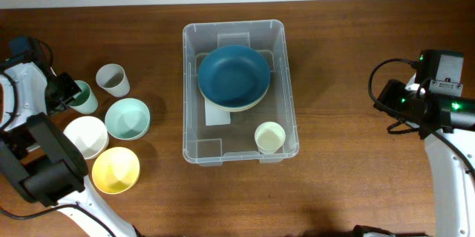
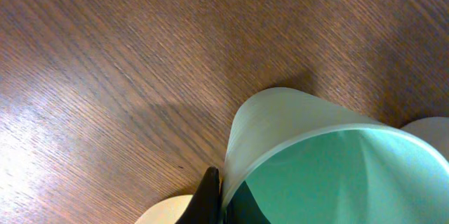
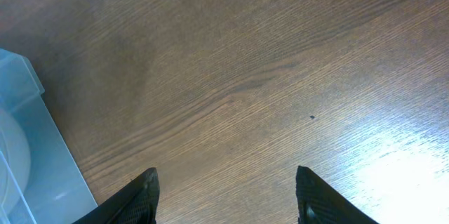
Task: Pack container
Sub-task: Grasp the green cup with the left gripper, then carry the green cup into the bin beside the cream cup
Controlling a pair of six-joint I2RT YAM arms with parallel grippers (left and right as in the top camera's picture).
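The clear plastic container stands mid-table. In it are a dark blue bowl stacked on a pale bowl, and a pale yellow cup in the near right corner. My left gripper is at the far left, shut on the wall of a mint green cup. In the left wrist view one finger is outside the cup and one inside. My right gripper is open and empty over bare wood, right of the container, whose corner shows in the right wrist view.
Left of the container stand a grey cup, a mint bowl, a white bowl and a yellow bowl. The right arm sits near the table's right edge.
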